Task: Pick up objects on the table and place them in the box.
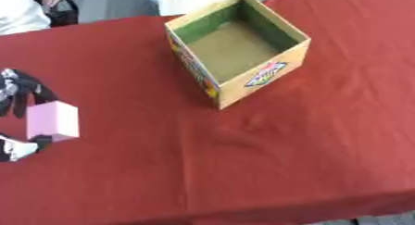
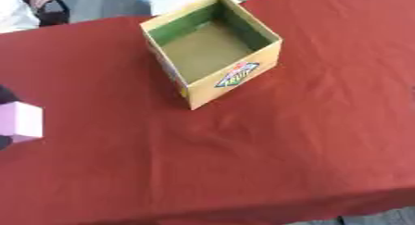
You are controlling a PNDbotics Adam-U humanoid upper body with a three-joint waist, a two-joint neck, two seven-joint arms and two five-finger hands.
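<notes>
Left robot hand (image 1: 22,103) and pink block (image 1: 53,121), seen from the head camera. The block sits at the worktop's left edge, well apart from the open cardboard box (image 1: 279,67) and to the left of it and nearer the camera. Dark fingers lie over the block's far side and a light-tipped part of the robot hand shows at its near lower corner, so the block appears pinched between the two, grasped rather than merely touched. It is lifted clear of the red cloth. The grip from opposite sides suits a carry toward the box, whose mouth faces up and whose floor shows nothing inside; the placing step is judged not yet done.

The left eye view shows the robot hand around the block. The right eye view cuts the robot hand almost wholly off at its edge and shows mainly the block's pink face, but gives a squarer look into the box. The right robot hand appears in neither view.
</notes>
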